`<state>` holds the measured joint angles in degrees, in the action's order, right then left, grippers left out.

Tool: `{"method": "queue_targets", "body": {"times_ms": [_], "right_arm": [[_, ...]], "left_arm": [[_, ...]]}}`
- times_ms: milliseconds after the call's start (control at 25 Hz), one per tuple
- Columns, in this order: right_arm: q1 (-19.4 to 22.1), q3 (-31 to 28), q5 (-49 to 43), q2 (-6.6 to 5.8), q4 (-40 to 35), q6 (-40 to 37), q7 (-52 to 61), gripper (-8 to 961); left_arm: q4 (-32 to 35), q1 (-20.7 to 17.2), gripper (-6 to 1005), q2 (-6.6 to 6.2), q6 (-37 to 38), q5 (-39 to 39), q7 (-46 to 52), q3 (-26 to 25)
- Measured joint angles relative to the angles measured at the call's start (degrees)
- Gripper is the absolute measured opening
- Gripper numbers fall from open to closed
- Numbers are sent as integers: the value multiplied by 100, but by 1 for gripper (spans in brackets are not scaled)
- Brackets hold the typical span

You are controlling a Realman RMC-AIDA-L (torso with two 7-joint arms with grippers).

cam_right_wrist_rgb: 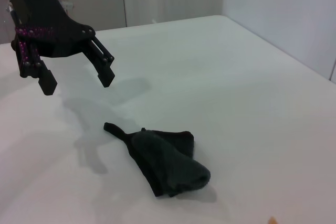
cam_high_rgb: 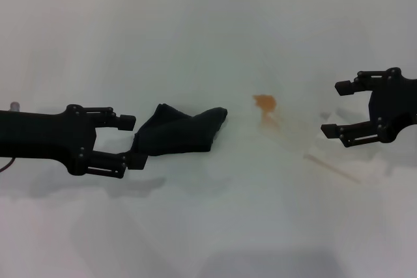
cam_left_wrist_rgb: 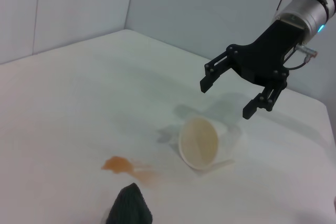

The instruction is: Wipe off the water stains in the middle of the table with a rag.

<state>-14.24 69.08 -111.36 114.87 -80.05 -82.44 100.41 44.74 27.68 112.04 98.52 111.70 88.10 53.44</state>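
The dark navy rag (cam_high_rgb: 179, 131) lies crumpled on the white table (cam_high_rgb: 195, 30), left of centre. It also shows in the right wrist view (cam_right_wrist_rgb: 163, 161), and its tip shows in the left wrist view (cam_left_wrist_rgb: 129, 208). The orange-brown water stain (cam_high_rgb: 264, 102) sits to the rag's right, apart from it, and shows in the left wrist view (cam_left_wrist_rgb: 118, 164). My left gripper (cam_high_rgb: 130, 141) is open and empty at the rag's left end. In the right wrist view the left gripper (cam_right_wrist_rgb: 77, 85) hangs above the table, clear of the rag. My right gripper (cam_high_rgb: 335, 109) is open and empty at the right.
A white cup (cam_left_wrist_rgb: 199, 142) lies on its side on the table below my right gripper (cam_left_wrist_rgb: 226, 99), right of the stain. In the head view the cup (cam_high_rgb: 332, 154) is faint. The table's far edge meets a grey wall.
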Motion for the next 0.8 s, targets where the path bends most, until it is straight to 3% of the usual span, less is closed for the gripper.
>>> {"method": "queue_targets", "body": {"times_ms": [800], "right_arm": [[-9, 0, 0, 0, 10, 1, 21, 837]], "left_arm": [[0, 18, 857, -7, -18, -9, -3, 0]]}}
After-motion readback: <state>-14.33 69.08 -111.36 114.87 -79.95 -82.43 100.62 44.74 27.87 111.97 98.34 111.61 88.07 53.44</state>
